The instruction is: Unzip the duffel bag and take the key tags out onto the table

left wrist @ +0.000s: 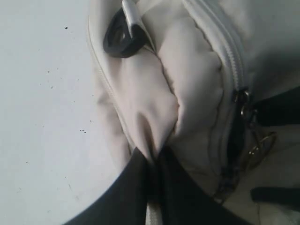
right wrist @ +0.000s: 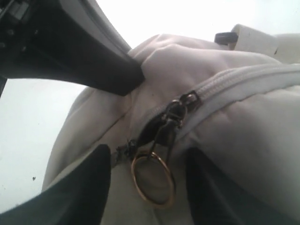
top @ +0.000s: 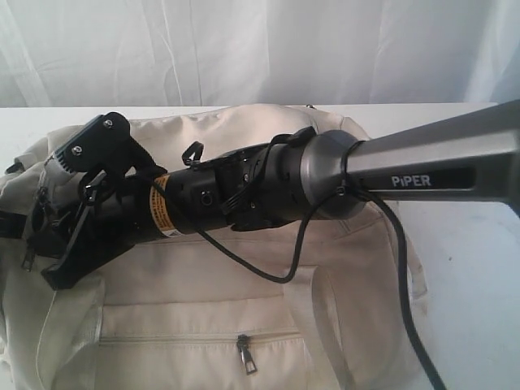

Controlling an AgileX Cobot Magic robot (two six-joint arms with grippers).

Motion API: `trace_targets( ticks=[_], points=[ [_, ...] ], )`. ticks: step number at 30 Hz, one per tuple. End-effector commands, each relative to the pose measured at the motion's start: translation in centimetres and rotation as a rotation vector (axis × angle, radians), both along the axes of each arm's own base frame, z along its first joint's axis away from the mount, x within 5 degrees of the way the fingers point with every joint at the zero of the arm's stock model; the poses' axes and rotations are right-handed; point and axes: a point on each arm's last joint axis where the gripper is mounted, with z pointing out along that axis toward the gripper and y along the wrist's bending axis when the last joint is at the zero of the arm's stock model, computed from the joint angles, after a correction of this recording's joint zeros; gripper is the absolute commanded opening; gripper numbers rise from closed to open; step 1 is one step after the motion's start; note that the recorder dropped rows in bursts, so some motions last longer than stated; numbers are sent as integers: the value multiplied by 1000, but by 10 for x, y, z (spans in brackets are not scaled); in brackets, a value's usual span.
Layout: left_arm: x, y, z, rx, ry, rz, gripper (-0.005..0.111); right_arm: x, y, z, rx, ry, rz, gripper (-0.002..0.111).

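Status: duffel bag (top: 203,284) lies on table (top: 471,309), front side toward the exterior camera. Front pocket zip (top: 246,355) is closed, its pull hanging down. Your right arm (top: 422,162) reaches in from the right across the top of the bag, which puts the right gripper (right wrist: 147,152) over the bag's left end.

Your left gripper (left wrist: 151,153) is clenched on a fold of cream fabric at that same end, just beside the main zipper (left wrist: 228,47). The cloth bunches up into the pinch. A black strap loop (left wrist: 122,40) sits further along the end panel, on the side nearer the bare tabletop.

In the right wrist view the right jaws stand apart, released, with one dark finger (right wrist: 79,187) on each side of the brass ring (right wrist: 152,180). The ring hangs off the zipper pull (right wrist: 171,119) and rests against the bag fabric. As far as you can see, neither finger touches ring or pull, so nothing is grasped yet.

The zipper track running away from the pull is closed. A short dark gap shows on its other side. A finger of the left gripper shows in the same view, pressed into the fabric near the pull.
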Motion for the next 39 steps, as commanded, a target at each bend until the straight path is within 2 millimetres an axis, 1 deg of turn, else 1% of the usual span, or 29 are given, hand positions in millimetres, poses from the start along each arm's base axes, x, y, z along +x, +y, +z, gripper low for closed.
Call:
trace_targets(
  ticks=[1,9,14,17,20,25,30,33,34,36,39],
  points=[
    [-3,1,2,-15,13,15,0,-1,2,2,5,-14,8,38],
    [-3,1,2,-17,14,15,0,-3,0,-2,-40,-66,60,21],
    [-3,1,2,-17,14,15,0,-7,-3,-8,-107,-55,105,10],
    [-3,1,2,-17,14,15,0,-7,-3,-8,-113,-53,107,3],
    [-3,1,2,-17,14,15,0,-7,-3,-8,-112,-52,106,0],
    [-3,1,2,-15,18,16,0,-6,-3,-7,-114,-57,96,0],
    [-4,2,1,-8,39,19,0,1,-9,13,-114,-130,-7,0],
    [-6,2,-1,-9,62,25,0,9,-16,29,-123,-195,-119,0],
    [-7,2,-1,-14,72,28,0,11,-16,30,-126,-203,-135,0],
    [-9,2,-3,-18,100,31,0,14,-14,36,-115,-220,-156,0],
    [-11,2,-4,-21,127,36,0,21,-8,57,-70,-285,-179,0]
  ],
)
